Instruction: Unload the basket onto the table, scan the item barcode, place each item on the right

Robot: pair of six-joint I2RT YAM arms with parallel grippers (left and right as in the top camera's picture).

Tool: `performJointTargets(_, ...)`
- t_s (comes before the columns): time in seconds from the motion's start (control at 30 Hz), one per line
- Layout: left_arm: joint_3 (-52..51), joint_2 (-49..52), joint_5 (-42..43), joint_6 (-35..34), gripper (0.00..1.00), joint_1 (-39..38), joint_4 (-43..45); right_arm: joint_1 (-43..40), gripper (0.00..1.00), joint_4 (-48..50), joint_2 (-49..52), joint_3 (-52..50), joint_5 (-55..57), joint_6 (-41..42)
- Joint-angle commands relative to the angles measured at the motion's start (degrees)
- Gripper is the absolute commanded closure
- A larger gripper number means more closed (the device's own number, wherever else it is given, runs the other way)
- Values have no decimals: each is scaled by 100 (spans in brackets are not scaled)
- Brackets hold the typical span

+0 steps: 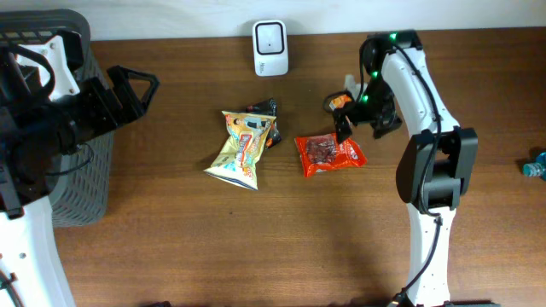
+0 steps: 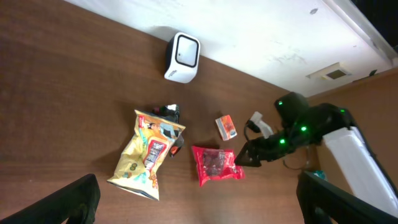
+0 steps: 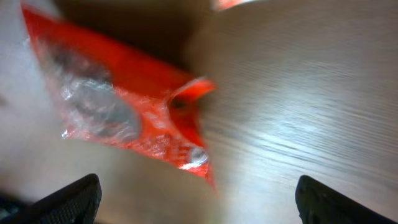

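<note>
A red snack packet (image 1: 328,153) lies flat on the wooden table, right of centre. My right gripper (image 1: 345,128) hangs open just over its far edge, holding nothing. In the blurred right wrist view the packet (image 3: 118,106) fills the upper left, beyond the open right gripper (image 3: 199,202). The white barcode scanner (image 1: 270,48) stands at the table's back edge. My left gripper (image 1: 141,85) is open and high at the left, far from the items. Its wrist view shows the packet (image 2: 215,164) and the scanner (image 2: 182,57).
A yellow chip bag (image 1: 241,149) lies left of the red packet, with a small dark item (image 1: 263,109) at its top. A small orange box (image 1: 339,101) sits by the right arm. A grey basket (image 1: 81,188) stands at the left edge.
</note>
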Motion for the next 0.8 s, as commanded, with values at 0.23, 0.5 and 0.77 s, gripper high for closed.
performJointTargets(0.23, 26, -20, 63, 109, 1, -13, 11, -7, 87, 1300, -129, -1182, -717, -201)
performJointTargets(0.5, 26, -20, 63, 109, 1, -13, 11, 350, 96, -363, -179, 1399, 1834, 1764)
performJointTargets(0.77, 26, -20, 63, 109, 1, -13, 11, 1821, 96, -361, -398, 844, 3698, 2765)
